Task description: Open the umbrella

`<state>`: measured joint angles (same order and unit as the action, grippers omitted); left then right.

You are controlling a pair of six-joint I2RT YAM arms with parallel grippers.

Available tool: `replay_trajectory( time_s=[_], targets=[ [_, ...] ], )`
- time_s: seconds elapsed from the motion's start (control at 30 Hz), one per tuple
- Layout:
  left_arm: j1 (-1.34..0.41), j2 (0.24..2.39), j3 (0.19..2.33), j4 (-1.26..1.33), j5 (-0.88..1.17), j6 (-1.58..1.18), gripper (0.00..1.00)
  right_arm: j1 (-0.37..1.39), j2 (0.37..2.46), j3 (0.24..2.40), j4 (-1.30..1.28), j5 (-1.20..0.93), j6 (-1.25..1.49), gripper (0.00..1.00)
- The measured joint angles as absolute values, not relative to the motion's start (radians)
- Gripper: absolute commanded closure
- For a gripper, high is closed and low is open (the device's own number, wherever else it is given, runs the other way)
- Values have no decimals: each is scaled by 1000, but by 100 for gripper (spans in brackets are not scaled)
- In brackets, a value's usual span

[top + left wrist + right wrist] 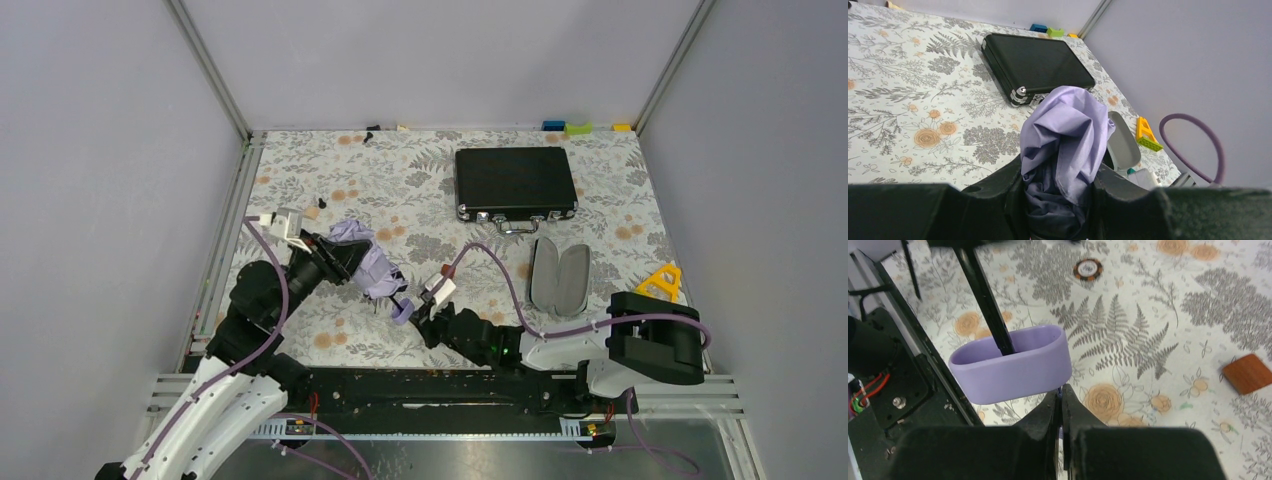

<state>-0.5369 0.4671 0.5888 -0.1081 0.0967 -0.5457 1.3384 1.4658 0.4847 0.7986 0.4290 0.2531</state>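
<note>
The umbrella (372, 262) is folded, its pale lavender canopy bunched at the left of the table. Its thin black shaft (985, 295) runs down to the lavender handle knob (401, 313). My left gripper (345, 258) is shut on the bunched canopy (1068, 130), with the fabric filling the gap between the jaws (1058, 185). My right gripper (428, 318) sits just below the handle knob (1013, 367). Its jaws (1062, 395) are pressed together, with a thin lavender sliver, seemingly the handle's strap, pinched between them.
A flat black briefcase (515, 182) lies at the back centre. An open grey clamshell case (558, 277) lies right of centre, with a yellow block (662, 280) beside it. A poker chip (1087, 268) and a brown square (1247, 373) lie near the handle.
</note>
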Motion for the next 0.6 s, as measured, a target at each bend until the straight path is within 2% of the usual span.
replay_trajectory(
  time_s=[0.2,0.23,0.3,0.33,0.37,0.47,0.6],
  targets=[
    [-525,446,589,-111,80,-542,100,1351,1473,417,788,436,297,100],
    [-524,446,589,-110,80,-542,100,1351,1469,408,783,437,300,93],
    [-524,447,589,-111,80,-543,100,1351,1441,397,750,438,298,60],
    [-524,447,589,-110,80,-543,100,1351,1416,397,724,437,288,48],
    [-524,450,589,-109,80,-543,100,1352,1394,397,707,437,291,39],
    [-521,451,589,-101,80,-543,100,1355,1302,407,627,437,259,29],
    [-518,453,589,-97,78,-542,100,1355,1193,425,537,437,217,27]
  ],
)
